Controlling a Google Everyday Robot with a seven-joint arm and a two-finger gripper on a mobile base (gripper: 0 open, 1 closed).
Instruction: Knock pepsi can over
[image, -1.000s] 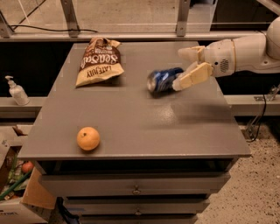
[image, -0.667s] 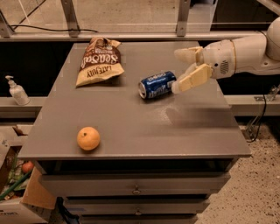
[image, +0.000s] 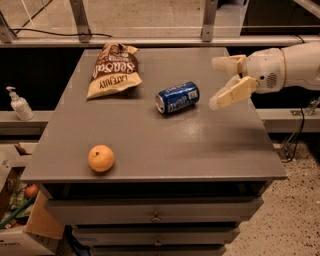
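Note:
The pepsi can (image: 177, 97), dark blue with white markings, lies on its side on the grey table (image: 165, 145), its silver top facing left. My gripper (image: 217, 82) is to the right of the can, above the table's right side, apart from the can. Its two cream fingers (image: 232, 93) are spread wide, so it is open and empty.
A brown-and-cream snack bag (image: 113, 70) lies at the back left. An orange (image: 101, 158) sits near the front left edge. A hand-sanitiser bottle (image: 19, 104) stands on a shelf left of the table. Boxes (image: 20, 220) sit on the floor at lower left.
The can has gone from tipping to lying flat on its side. My gripper has drawn back to the right, away from the can.

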